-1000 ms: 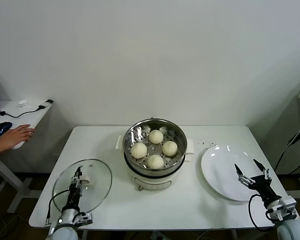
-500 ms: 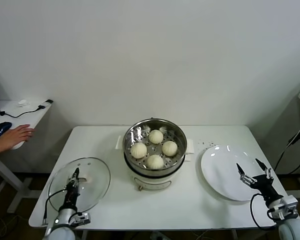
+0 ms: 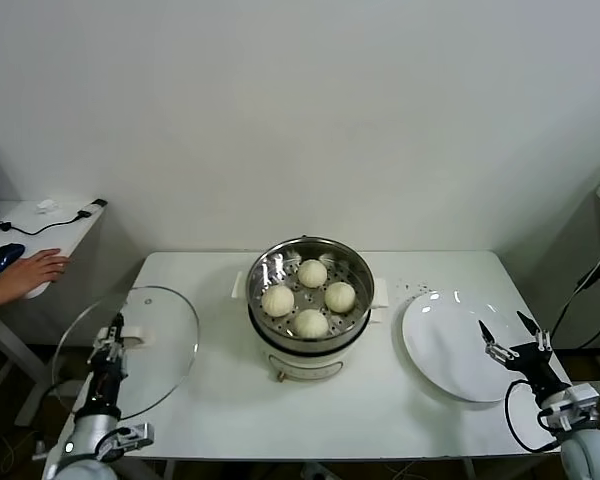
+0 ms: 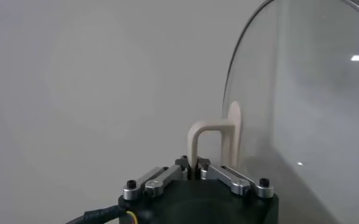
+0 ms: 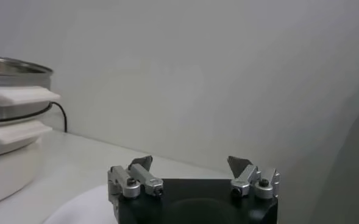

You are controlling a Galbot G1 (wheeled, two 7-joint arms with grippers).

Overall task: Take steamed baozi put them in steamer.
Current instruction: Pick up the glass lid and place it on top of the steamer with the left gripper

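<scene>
Four cream-white baozi [image 3: 311, 296] sit on the perforated tray inside the steel steamer [image 3: 267, 270] at the table's middle. My left gripper [image 3: 112, 337] is shut on the white handle [image 4: 208, 139] of the round glass lid [image 3: 130, 350] and holds the lid lifted and tilted over the table's left edge. In the left wrist view the lid's glass [image 4: 307, 97] stands beside the handle. My right gripper [image 3: 512, 335] is open and empty over the near right part of the white plate [image 3: 440, 340]. The steamer's side and handles [image 5: 11, 97] show in the right wrist view, off to one side.
A person's hand [image 3: 25, 272] rests by a computer mouse [image 3: 2, 257] on a side desk at far left. A black cable [image 3: 580, 290] hangs at far right. The white table [image 3: 380, 410] ends just before my arms.
My left gripper has lifted the glass lid off the table and carried it left and up, tilting it. My right gripper has drawn slightly right and back, still open.
</scene>
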